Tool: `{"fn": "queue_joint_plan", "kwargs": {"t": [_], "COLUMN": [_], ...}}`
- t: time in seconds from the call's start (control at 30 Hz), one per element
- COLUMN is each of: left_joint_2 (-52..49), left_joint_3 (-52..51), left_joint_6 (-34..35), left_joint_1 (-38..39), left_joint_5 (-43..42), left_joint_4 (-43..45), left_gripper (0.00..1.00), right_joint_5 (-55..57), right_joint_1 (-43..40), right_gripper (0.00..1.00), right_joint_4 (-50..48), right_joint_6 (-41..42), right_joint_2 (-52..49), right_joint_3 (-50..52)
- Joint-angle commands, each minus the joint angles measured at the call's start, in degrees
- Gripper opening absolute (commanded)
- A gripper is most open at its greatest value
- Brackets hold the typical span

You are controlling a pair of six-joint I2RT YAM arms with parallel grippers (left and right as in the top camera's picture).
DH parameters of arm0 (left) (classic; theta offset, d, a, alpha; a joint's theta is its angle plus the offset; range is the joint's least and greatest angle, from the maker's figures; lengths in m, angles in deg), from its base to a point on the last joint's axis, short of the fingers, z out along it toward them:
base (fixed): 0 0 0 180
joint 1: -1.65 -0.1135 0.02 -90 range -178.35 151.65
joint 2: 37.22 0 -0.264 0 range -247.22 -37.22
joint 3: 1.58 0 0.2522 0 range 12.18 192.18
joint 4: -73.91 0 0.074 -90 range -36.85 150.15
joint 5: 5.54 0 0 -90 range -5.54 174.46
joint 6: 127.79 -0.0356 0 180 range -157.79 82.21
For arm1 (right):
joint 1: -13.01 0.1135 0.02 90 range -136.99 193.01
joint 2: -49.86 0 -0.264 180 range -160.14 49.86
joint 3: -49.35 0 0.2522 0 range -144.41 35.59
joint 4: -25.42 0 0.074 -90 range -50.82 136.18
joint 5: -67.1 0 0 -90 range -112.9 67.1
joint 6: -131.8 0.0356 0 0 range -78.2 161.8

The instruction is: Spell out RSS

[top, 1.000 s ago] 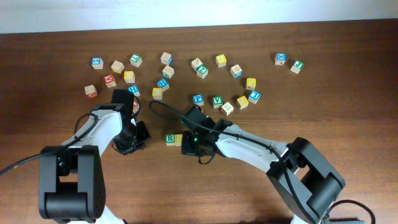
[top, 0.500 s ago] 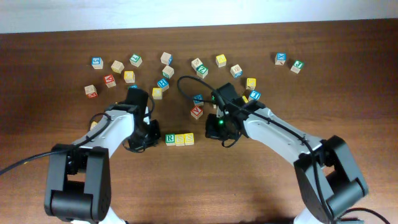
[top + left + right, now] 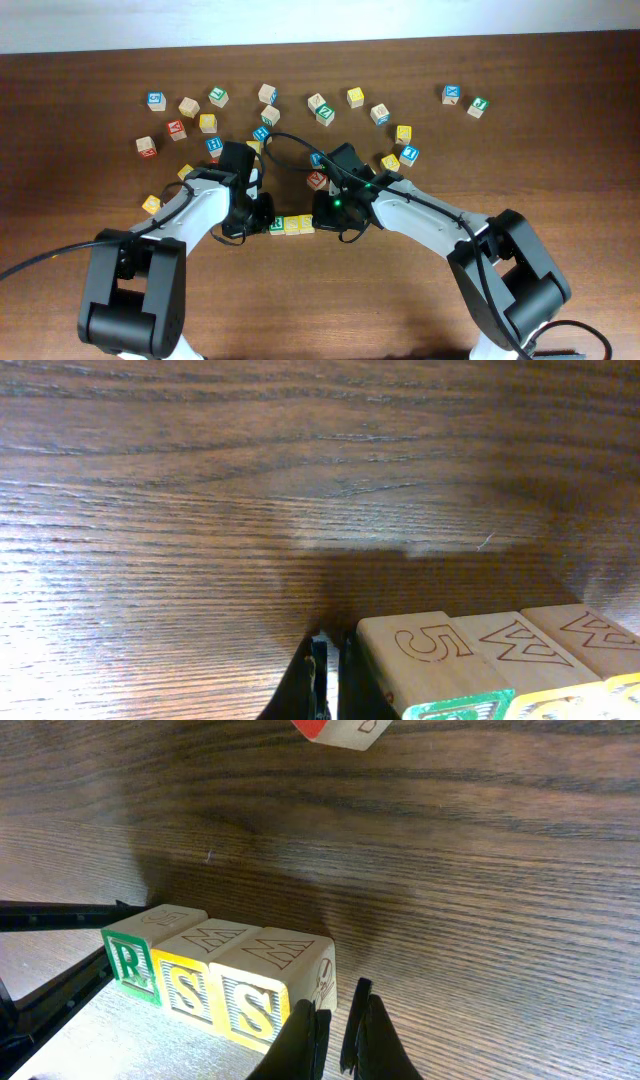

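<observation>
The three cubes stand in a tight row at the table's middle: the green-bordered R cube (image 3: 278, 224) (image 3: 130, 960), then two yellow S cubes (image 3: 293, 224) (image 3: 306, 224). In the right wrist view they read R, S (image 3: 188, 985), S (image 3: 255, 1005). My left gripper (image 3: 262, 215) (image 3: 325, 685) is shut and empty, its tips against the R end of the row, whose top faces show a 5 (image 3: 430, 645) and W marks. My right gripper (image 3: 320, 213) (image 3: 340, 1040) is shut and empty, right beside the last S cube.
Several loose letter cubes lie scattered across the back of the table, among them a green V-type cube (image 3: 326, 114). A red cube (image 3: 317, 181) (image 3: 340, 728) sits just behind the right gripper. A yellow cube (image 3: 151, 204) lies left of the left arm.
Both grippers have closed in on the row from either side. The left one now touches the R end and the right one sits by the last S. The row has shifted slightly to the right.
</observation>
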Motion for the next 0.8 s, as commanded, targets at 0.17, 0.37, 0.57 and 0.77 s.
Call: {"fn": "queue_joint_plan", "kwargs": {"t": [0.17, 0.37, 0.57, 0.77], "left_joint_2": [-0.7, -0.7, -0.7, -1.0], "left_joint_3": [-0.5, 8.6, 10.6, 9.2], "left_joint_6": [-2.1, -2.1, 0.5, 2.8], "left_joint_1": [-2.4, -5.5, 2.7, 5.2], "left_joint_5": [5.1, 4.5, 2.5, 5.9], "left_joint_4": [-2.7, -1.9, -2.4, -3.4], "left_gripper": [0.0, 0.0, 0.0, 0.0], "right_joint_5": [0.9, 4.2, 4.2, 3.8], "right_joint_1": [-1.9, -4.5, -7.0, -7.8], "right_gripper": [0.04, 0.04, 0.04, 0.04], "right_joint_4": [2.5, 6.0, 6.5, 7.6], "right_joint_6": [0.3, 0.2, -0.1, -1.4], "right_joint_2": [-0.5, -0.5, -0.5, -0.5], "right_joint_3": [-0.8, -0.8, -0.8, -0.8]}}
